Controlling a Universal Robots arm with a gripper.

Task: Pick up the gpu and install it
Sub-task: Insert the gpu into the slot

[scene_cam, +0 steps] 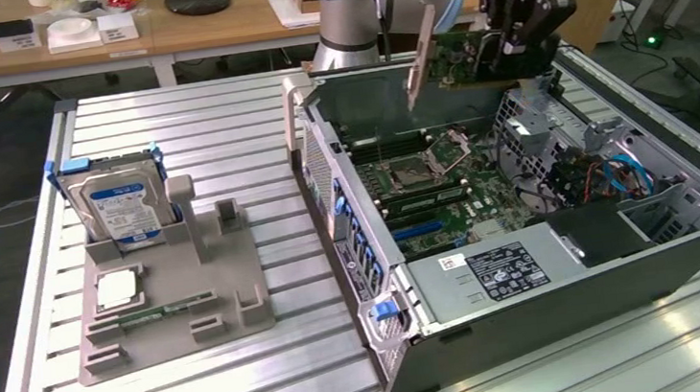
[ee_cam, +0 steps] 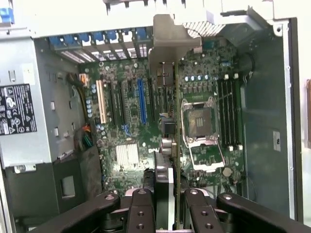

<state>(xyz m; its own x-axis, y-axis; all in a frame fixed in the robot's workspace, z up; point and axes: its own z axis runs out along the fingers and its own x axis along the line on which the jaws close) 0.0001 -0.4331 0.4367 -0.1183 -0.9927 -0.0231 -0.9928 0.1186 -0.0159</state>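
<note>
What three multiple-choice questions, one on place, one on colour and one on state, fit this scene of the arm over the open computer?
1. Where is the graphics card? A on the floor; B held above the open computer case; C in a drawer.
2. What colour is the label on the hard drive? A red; B yellow; C blue and white.
3. How is the claw? A shut on the graphics card; B open and empty; C folded away.
Answers: 1 B, the card hangs over the case's open side. 2 C, the label shows blue and white. 3 A, it clamps the card's upper edge.
</note>
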